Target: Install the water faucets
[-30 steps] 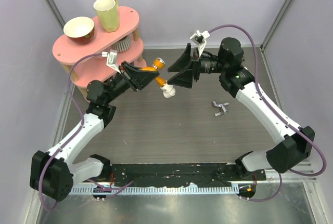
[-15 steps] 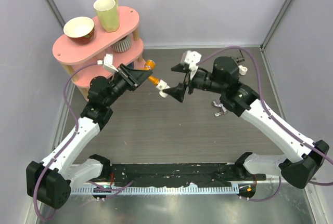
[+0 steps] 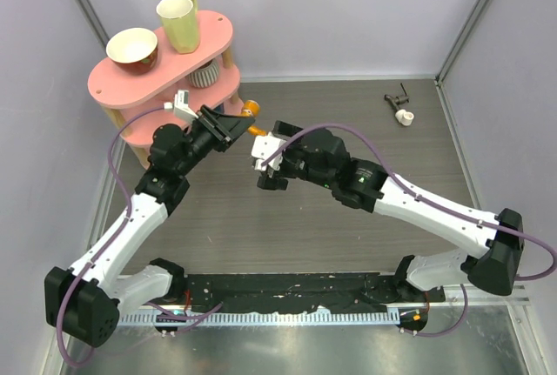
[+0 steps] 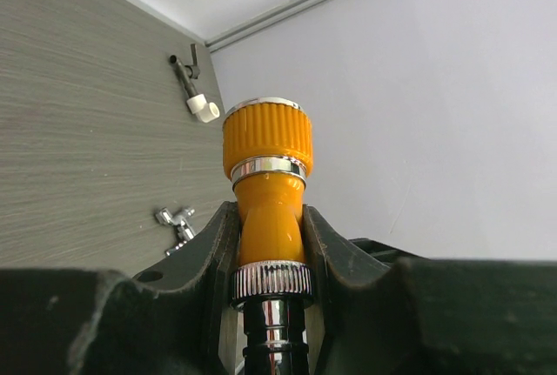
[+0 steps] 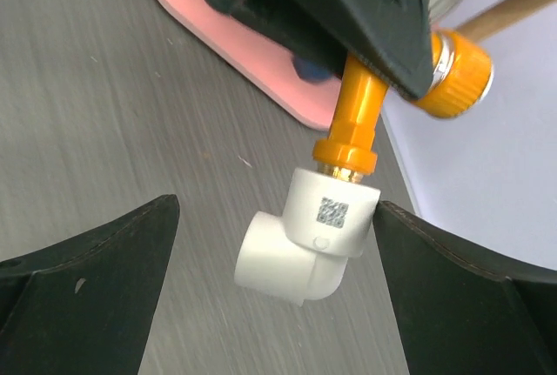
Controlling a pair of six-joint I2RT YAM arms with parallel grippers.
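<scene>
My left gripper [image 4: 267, 218] is shut on the orange tap [image 4: 265, 192] and holds it above the table. The ribbed orange cap points away and the silvery knob sits between the jaws. In the top view the left gripper [image 3: 231, 125] holds the tap [image 3: 251, 110] beside the pink shelf. The white elbow fitting [image 5: 305, 236] is on the tap's lower end [image 5: 359, 105]. My right gripper [image 5: 277, 205] is open, with one finger on each side of the fitting. Its right finger [image 5: 470, 297] is at the fitting's edge and its left finger [image 5: 87, 297] stands apart.
A pink two-tier shelf [image 3: 165, 53] with a yellow cup [image 3: 178, 23] and a bowl [image 3: 132, 47] stands at the back left. A dark tap piece with a white end [image 3: 399, 105] lies at the back right. A small silver tap piece [image 4: 177, 221] lies on the table.
My right arm has swung left and forward across the table, and its open gripper now straddles the white fitting. My left gripper has shifted slightly with the tap.
</scene>
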